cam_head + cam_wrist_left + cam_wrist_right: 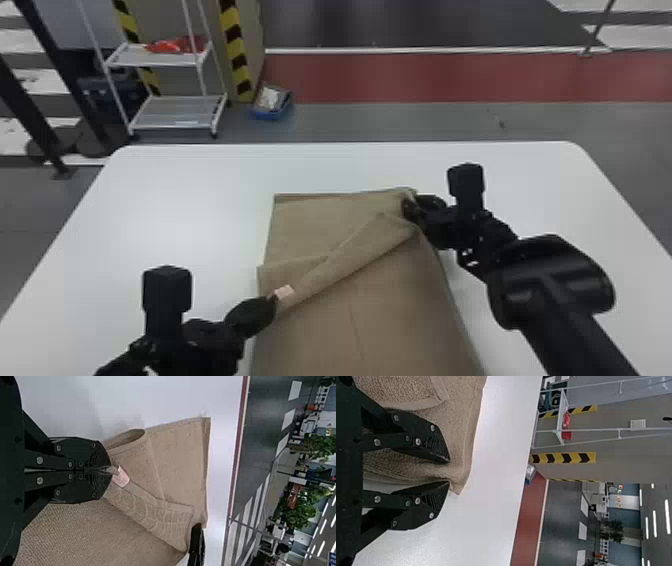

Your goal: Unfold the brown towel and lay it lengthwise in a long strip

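The brown towel (395, 310) lies on the white table, running toward the front edge, with a folded flap crossing it diagonally. My left gripper (274, 300) is at the towel's left side beside a pale pink label (284, 292). In the left wrist view the left gripper (110, 470) is shut on the towel (178, 463) edge at that label (121, 477). My right gripper (409, 207) is at the towel's far right corner. The right wrist view has the right gripper (449, 471) open, its fingers apart around the bunched towel (468, 427) edge near the corner.
Bare white table (165, 200) surrounds the towel on its left, right and far sides. Beyond the table stand a white wire shelf (175, 107) and a blue bin (272, 114) on the floor.
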`<state>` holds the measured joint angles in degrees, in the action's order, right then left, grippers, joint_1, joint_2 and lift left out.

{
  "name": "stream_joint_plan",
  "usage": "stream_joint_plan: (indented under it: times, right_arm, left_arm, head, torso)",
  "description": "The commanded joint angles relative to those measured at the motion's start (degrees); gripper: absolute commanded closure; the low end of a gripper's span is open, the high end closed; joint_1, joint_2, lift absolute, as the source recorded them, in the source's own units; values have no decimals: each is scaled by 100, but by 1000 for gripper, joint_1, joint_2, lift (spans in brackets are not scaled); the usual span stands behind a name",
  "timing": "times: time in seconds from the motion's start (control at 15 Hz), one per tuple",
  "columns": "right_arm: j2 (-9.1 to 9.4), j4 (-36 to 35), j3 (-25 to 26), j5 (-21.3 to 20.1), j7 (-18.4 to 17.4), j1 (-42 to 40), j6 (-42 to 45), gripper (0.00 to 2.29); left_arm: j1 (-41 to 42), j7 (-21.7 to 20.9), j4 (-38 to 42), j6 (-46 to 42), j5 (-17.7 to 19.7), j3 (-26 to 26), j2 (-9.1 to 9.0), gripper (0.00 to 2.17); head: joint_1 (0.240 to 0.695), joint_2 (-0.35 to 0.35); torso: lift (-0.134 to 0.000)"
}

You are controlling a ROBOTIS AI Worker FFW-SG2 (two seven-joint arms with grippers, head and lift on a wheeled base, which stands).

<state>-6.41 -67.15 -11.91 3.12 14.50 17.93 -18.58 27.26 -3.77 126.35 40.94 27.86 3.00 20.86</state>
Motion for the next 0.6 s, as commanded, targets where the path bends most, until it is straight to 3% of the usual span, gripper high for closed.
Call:
stream_joint_plan:
  times: [0.0,0.13,0.4,0.53]
  right_arm:
    - [0,-237,4,66,0,-115,16,1409]
    - [-9,-632,74,92,0,-282,139,1541]
    - [-18,-1792,681,136,-44,-712,139,1541]
    - [-106,-2267,1041,136,-96,-976,16,1541]
  left_arm:
    - [-10,8,13,-2,0,-18,-3,1517]
    - [-1,17,39,-2,0,-62,-3,1517]
    - [104,87,153,-178,0,-220,-29,1517]
    - [122,114,197,-213,44,-361,-38,1517]
  head:
    - [695,28]
    - [695,31]
    - [695,37]
    - [695,17]
  torso:
    - [-123]
    - [-123]
    - [-123]
    - [-123]
